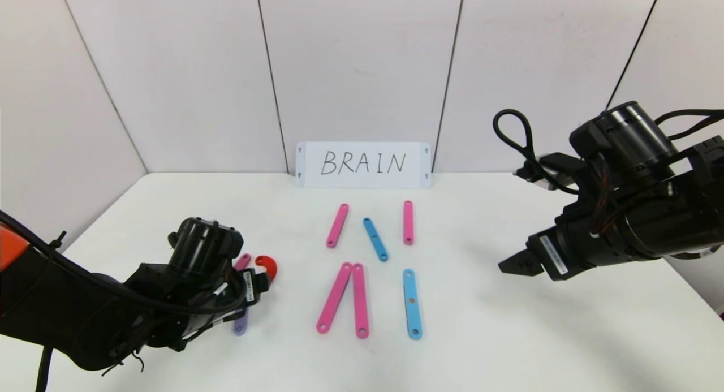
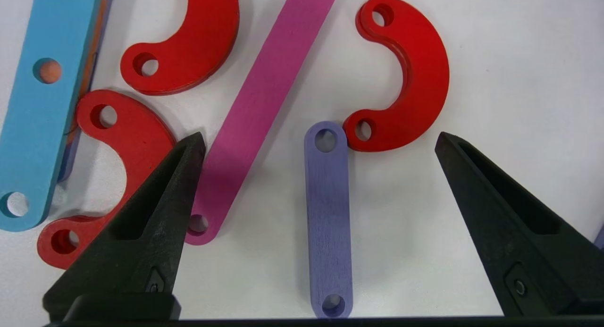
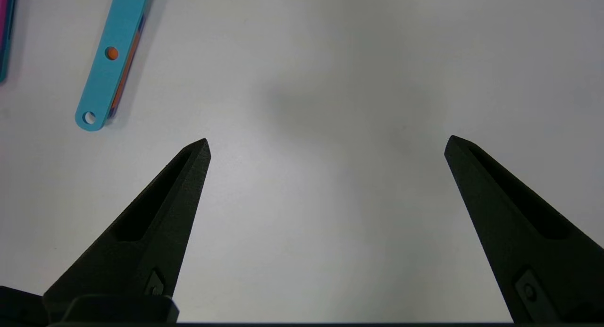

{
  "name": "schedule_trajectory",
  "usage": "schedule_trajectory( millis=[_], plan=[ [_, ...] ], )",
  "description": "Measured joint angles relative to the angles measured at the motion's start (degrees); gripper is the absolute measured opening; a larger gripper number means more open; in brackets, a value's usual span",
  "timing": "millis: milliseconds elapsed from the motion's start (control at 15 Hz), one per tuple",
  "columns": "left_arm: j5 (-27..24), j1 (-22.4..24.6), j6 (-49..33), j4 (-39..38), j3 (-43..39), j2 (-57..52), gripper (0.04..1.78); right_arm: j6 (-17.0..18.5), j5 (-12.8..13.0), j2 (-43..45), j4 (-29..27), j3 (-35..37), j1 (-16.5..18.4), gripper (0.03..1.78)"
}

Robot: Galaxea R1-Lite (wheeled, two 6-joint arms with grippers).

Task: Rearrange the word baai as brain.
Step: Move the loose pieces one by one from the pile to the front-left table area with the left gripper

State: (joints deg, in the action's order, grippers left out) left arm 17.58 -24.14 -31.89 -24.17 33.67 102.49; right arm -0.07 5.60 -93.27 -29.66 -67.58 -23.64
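Hovering left gripper [image 2: 321, 138], jaws wide, over purple strip [image 2: 328, 213] lying lengthwise between them | right gripper [image 3: 325, 145] spread wide

on the counter [image 1: 509, 347] a card [image 1: 363, 164] stands at the back against the wall. before it lie three strips [image 1: 375, 238] in a row, and nearer the robot two strips [image 1: 345, 298] meeting at their far ends, with one strip [image 1: 412, 303] to their right. the left gripper [image 2: 321, 143] hangs over curves [image 2: 410, 72] and strips at the left; the right gripper [image 3: 325, 145] hangs over bare counter at the right
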Motion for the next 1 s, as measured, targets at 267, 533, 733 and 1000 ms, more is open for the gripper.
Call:
schedule_trajectory(
  millis=[267, 533, 733, 1000],
  plan=[
    [-1.6, 0.0, 1.9, -4.5, -1.8, 0.5, 1.7, 0.0, 0.0, 0.0, 0.0, 0.0, 0.0, 1.74],
    [-1.7, -0.1, 2.5, -7.0, -3.1, 1.0, 1.7, 0.0, 0.1, 0.0, 0.0, 0.0, 0.0, 1.74],
    [-1.7, -0.2, 2.6, -7.0, -3.4, 1.0, 1.7, 0.0, 0.0, 0.0, 0.0, 0.0, 0.0, 1.74],
    [-1.7, -1.1, 2.6, -7.3, -3.9, 1.1, 1.7, 0.0, 0.1, 0.0, 0.0, 0.0, 0.0, 1.74]
  ],
)
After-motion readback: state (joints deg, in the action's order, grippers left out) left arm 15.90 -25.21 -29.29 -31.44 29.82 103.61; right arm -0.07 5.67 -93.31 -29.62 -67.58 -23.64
